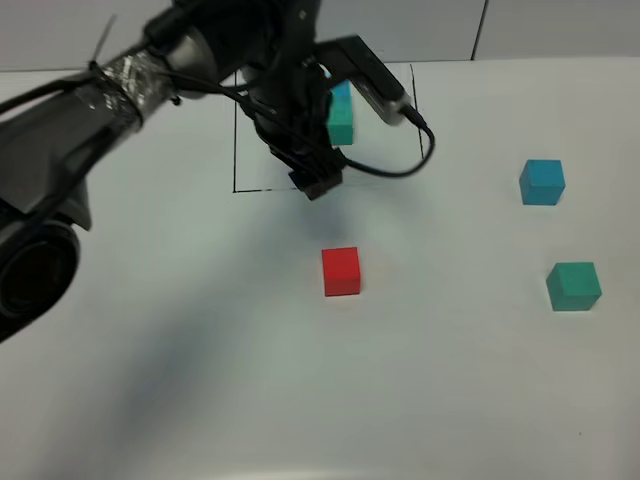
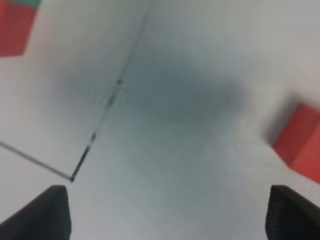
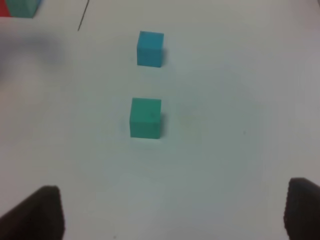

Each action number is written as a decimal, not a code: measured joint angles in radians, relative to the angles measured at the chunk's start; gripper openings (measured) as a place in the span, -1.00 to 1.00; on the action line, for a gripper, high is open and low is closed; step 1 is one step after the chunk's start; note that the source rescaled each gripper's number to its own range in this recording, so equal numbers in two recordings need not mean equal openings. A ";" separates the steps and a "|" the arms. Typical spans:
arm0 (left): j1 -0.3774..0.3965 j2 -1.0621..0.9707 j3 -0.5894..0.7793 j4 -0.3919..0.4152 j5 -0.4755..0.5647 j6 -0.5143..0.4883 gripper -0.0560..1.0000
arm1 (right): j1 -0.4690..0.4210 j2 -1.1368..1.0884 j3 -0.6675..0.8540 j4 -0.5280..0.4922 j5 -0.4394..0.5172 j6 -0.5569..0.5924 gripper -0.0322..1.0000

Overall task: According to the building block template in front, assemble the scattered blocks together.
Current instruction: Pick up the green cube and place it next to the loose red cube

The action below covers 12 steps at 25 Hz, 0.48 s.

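**Three loose cubes, both pincers spread and empty**

The building block template (image 1: pixel 341 118) sits close to the far edge of the bench (image 1: pixel 200 390), about midway along it, inside a thin black drawn frame (image 1: pixel 235 150). My left arm (image 1: pixel 100 100) hides most of it from above, so only its teal-green cube shows clearly there. My left wrist camera catches a red face of it with a strip of teal-green touching.

The scattered blocks lie outside the frame. The red cube (image 1: pixel 341 271) rests near the middle of the bench, on the near side of the frame. The light blue cube (image 1: pixel 542 181) and the teal-green cube (image 1: pixel 573 286) lie toward the right edge, apart from each other, with the blue one closer to the far edge.

My left pincer (image 1: pixel 318 180) hangs over the frame's near line, between the template and the red cube. Its jaws are spread wide with nothing between them.

My right pincer (image 3: pixel 172 215) shows only in its own camera. Its jaws are wide apart and empty, and the teal-green and blue cubes lie ahead of it.

The bench is plain matte white, greyed by my arm's shadow (image 1: pixel 180 300). A pale panelled wall (image 1: pixel 560 25) rises behind its far edge.
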 joint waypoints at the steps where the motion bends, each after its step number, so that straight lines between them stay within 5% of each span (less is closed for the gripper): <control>1: 0.022 -0.022 0.014 0.001 0.000 -0.018 0.82 | 0.000 0.000 0.000 0.000 0.000 0.000 0.56; 12: 0.310 -0.353 0.353 -0.018 0.000 -0.125 0.82 | 0.000 0.000 0.000 -0.001 0.001 0.001 0.56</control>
